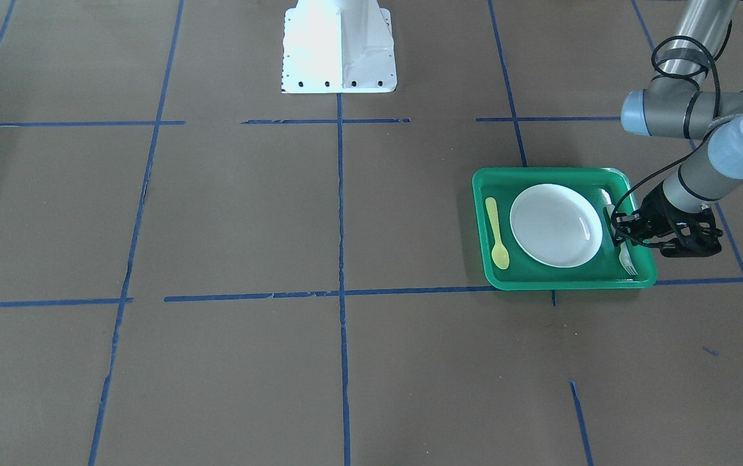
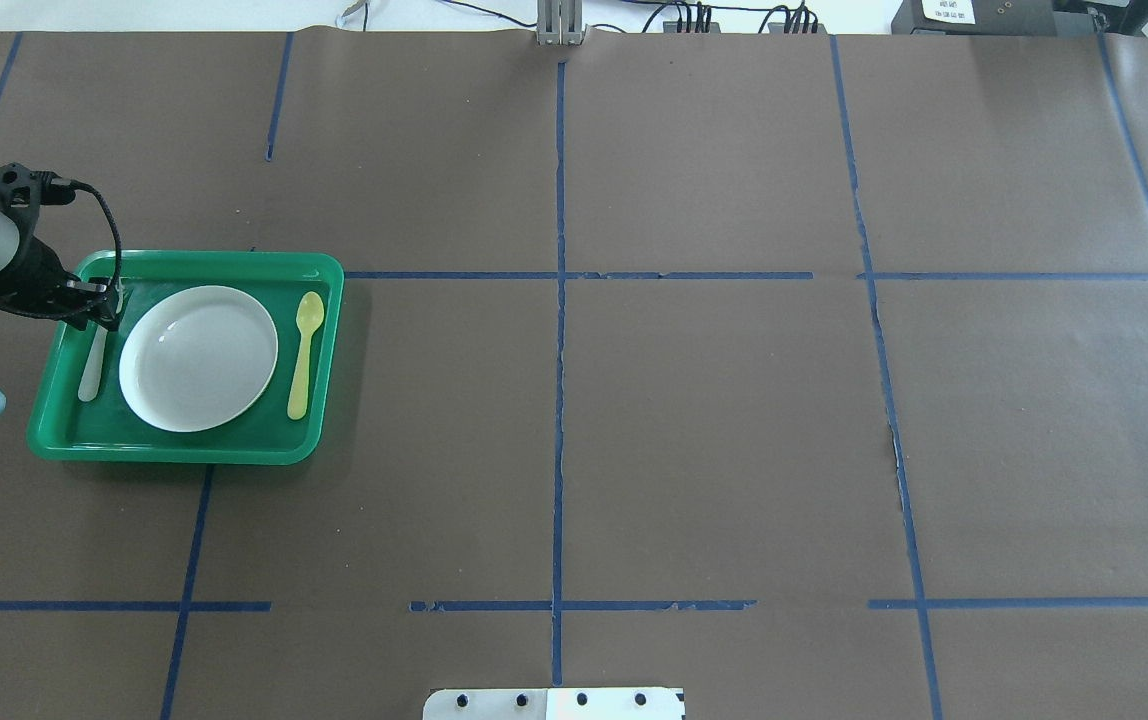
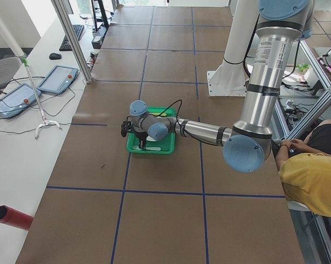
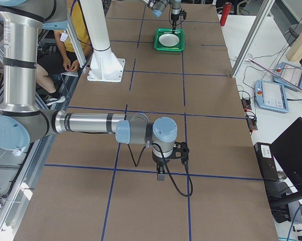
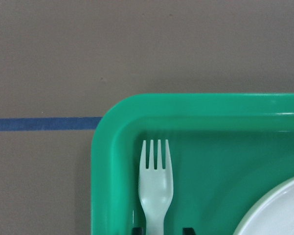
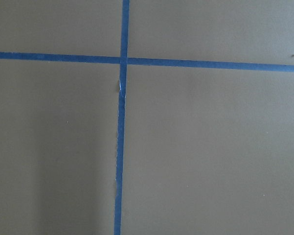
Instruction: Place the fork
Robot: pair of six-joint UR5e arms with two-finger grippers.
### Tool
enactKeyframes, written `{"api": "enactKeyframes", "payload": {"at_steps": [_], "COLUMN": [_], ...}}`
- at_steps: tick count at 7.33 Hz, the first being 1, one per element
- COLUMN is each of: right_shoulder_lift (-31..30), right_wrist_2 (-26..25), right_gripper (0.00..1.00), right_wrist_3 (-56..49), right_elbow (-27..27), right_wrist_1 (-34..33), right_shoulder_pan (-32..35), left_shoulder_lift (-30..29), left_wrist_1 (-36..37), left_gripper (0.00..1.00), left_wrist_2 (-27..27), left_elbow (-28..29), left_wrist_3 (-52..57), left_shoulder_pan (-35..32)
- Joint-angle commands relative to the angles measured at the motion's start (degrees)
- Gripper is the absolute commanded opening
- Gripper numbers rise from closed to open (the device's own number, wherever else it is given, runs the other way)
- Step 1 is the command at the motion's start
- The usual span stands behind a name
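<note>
The pale whitish fork (image 5: 155, 186) lies flat in the green tray (image 5: 186, 105), tines toward the tray corner, beside the white plate (image 5: 279, 210). In the overhead view the fork (image 2: 91, 365) lies along the tray's (image 2: 184, 450) left side, left of the plate (image 2: 198, 358). My left gripper (image 2: 104, 310) points down over the fork's tine half. In the left wrist view its two fingertips (image 5: 137, 229) stand apart on either side of the handle, not closed on it. My right gripper (image 4: 161, 175) hangs high above the bare table far from the tray; I cannot tell whether it is open or shut.
A yellow spoon (image 2: 304, 350) lies in the tray on the plate's other side. The white robot base (image 1: 339, 52) stands at the table's middle edge. Blue tape lines cross the brown table. People sit beside the robot in the side views.
</note>
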Motion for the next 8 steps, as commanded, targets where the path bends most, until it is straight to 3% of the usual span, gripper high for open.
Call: {"api": "enactKeyframes", "payload": {"at_steps": [1, 2, 3, 4, 5, 8], "right_shoulder_lift": [0.0, 0.0, 0.0, 0.0, 0.0, 0.0], "right_wrist_2": [0.0, 0.0, 0.0, 0.0, 0.0, 0.0], "right_gripper": [1.0, 1.0, 1.0, 1.0, 1.0, 1.0], "right_wrist_3": [0.01, -0.08, -0.08, 0.01, 0.01, 0.01], "right_elbow": [0.0, 0.0, 0.0, 0.0, 0.0, 0.0], "right_wrist_1": [0.0, 0.0, 0.0, 0.0, 0.0, 0.0], "right_shoulder_pan": [0.0, 0.0, 0.0, 0.0, 0.0, 0.0], "left_shoulder_lift": [0.17, 0.96, 1.75, 3.67, 5.78, 10.18], "left_wrist_1": [0.17, 0.61, 0.96, 0.62, 0.79, 2.97], "left_gripper": [0.44, 0.44, 0.52, 0.93, 1.0, 1.0], "left_wrist_2": [-0.15, -0.24, -1.63, -1.65, -1.74, -2.43], "left_elbow": [-2.34, -5.58, -7.44, -8.76, -10.17, -9.49], "left_wrist_3": [-0.02, -0.02, 0.06, 1.28, 6.08, 26.34], "left_shoulder_pan": [-0.09, -0.52, -0.88, -2.1, -5.33, -17.88]}}
